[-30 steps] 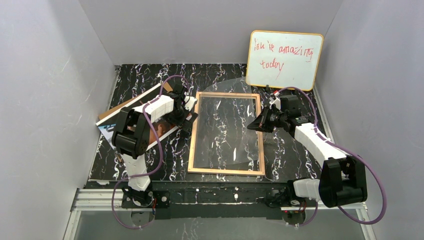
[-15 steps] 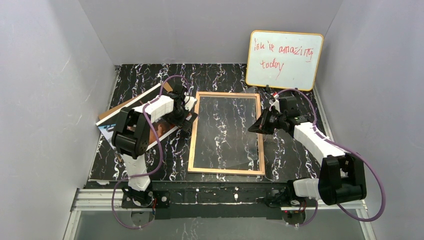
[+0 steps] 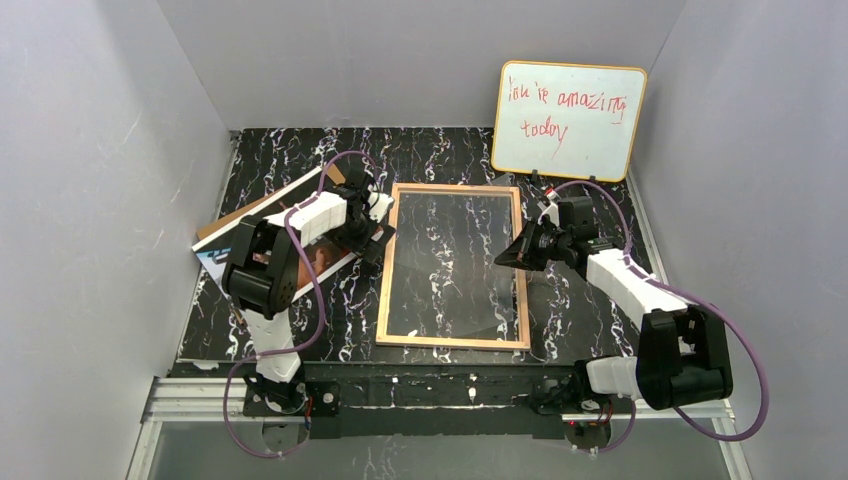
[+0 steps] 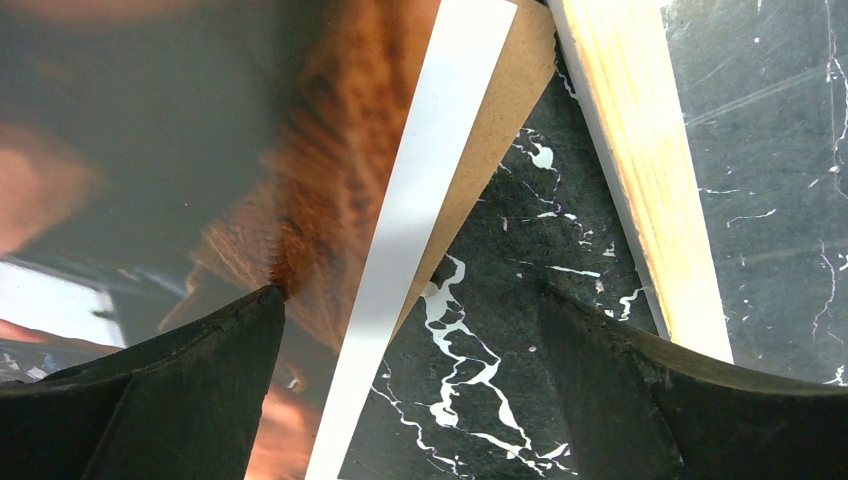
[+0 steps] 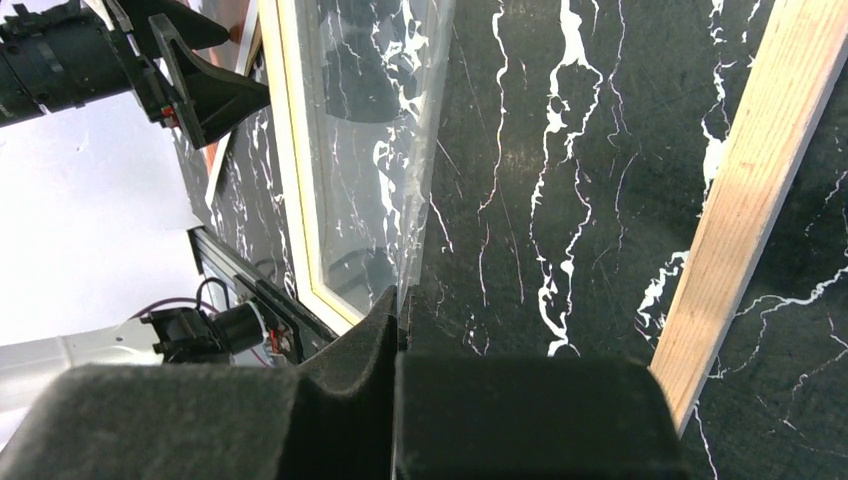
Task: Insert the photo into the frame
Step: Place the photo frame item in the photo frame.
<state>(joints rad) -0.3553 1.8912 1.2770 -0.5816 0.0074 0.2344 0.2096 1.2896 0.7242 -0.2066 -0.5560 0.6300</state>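
Observation:
The frame [image 3: 388, 290] lies flat at mid-table, tan wood side up; its rail shows in the left wrist view [image 4: 640, 170] and the right wrist view [image 5: 745, 200]. My right gripper [image 3: 505, 255] is shut on the right edge of the clear pane [image 5: 375, 130], holding it low over the frame opening. The photo [image 3: 325, 258], dark with orange-brown tones and a white border [image 4: 420, 200], lies left of the frame on the brown backing board [image 4: 505, 120]. My left gripper [image 3: 380, 228] is open and empty, straddling the photo's right edge [image 4: 410, 300].
An orange-rimmed whiteboard [image 3: 568, 120] with red writing leans on the back wall at the right. The backing board [image 3: 255, 212] sticks out past the photo towards the left wall. Grey walls close in on three sides.
The clear pane in my right gripper has come down from a raised tilt to lie low within the frame. The right gripper shifted slightly. The left arm has not moved.

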